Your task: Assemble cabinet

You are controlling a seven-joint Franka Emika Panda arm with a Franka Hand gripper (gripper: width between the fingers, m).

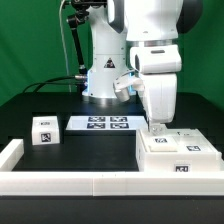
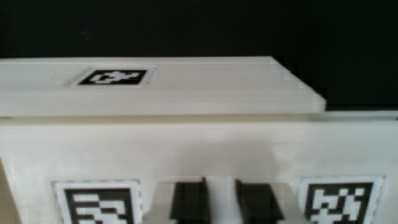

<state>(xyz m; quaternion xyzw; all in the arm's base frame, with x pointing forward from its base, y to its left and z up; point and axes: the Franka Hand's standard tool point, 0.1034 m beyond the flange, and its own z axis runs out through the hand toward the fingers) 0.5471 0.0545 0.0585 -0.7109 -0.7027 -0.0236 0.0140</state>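
Observation:
The white cabinet pieces (image 1: 178,152) lie packed together at the exterior view's right, with tags on top. My gripper (image 1: 157,126) points straight down at their far left edge and touches them. In the wrist view the two dark fingers (image 2: 192,203) stand almost together with a thin white strip between them, so the gripper (image 2: 222,203) looks shut on a thin edge of a white cabinet piece (image 2: 178,150) that bears a tag on either side of the fingers. A second white panel (image 2: 151,85) with one tag lies beyond it. A small tagged white piece (image 1: 42,130) sits apart at the left.
The marker board (image 1: 100,123) lies in the middle, in front of the robot's base (image 1: 100,80). A low white border wall (image 1: 90,184) runs along the front and turns back at the left (image 1: 10,153). The table top is black.

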